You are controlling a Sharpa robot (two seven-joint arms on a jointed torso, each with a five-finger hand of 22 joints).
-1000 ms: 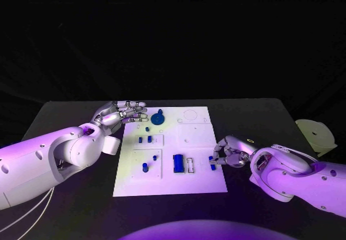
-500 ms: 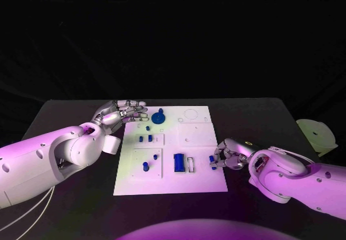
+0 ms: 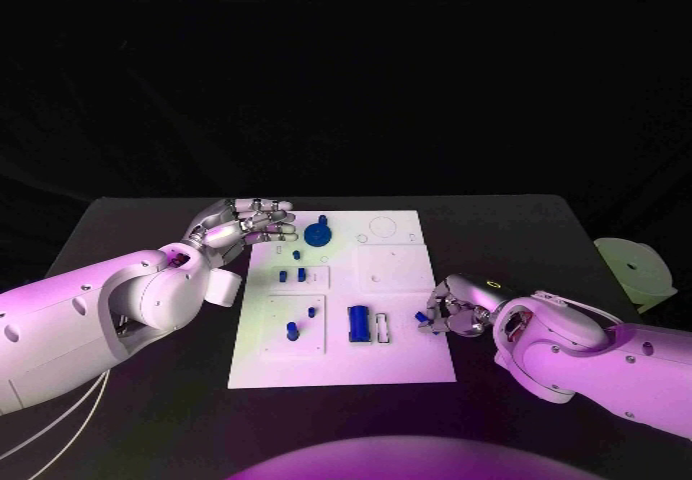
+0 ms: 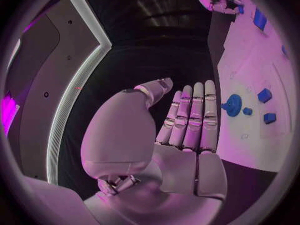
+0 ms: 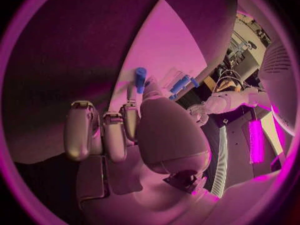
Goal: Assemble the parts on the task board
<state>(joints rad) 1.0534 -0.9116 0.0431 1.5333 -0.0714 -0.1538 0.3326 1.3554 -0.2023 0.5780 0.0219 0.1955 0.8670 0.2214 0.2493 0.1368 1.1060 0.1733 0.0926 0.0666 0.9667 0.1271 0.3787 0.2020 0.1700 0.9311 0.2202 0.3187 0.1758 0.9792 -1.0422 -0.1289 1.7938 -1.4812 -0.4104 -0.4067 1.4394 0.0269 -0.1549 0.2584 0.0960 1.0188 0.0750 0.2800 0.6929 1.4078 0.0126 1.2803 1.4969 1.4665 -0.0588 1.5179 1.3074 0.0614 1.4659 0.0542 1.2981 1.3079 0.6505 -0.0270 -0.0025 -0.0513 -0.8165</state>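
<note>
At the task board's right edge, about four o'clock, my right hand pinches a small blue peg; I think I'm picking it up; next I must find its hole; my left hand waits flat, fingers together, at ten o'clock.

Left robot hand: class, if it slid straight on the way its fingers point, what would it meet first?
Probably the round blue part at the far left of the task board. The left robot hand points its extended fingers toward it, a short gap away; its height over the board is unclear.
</note>
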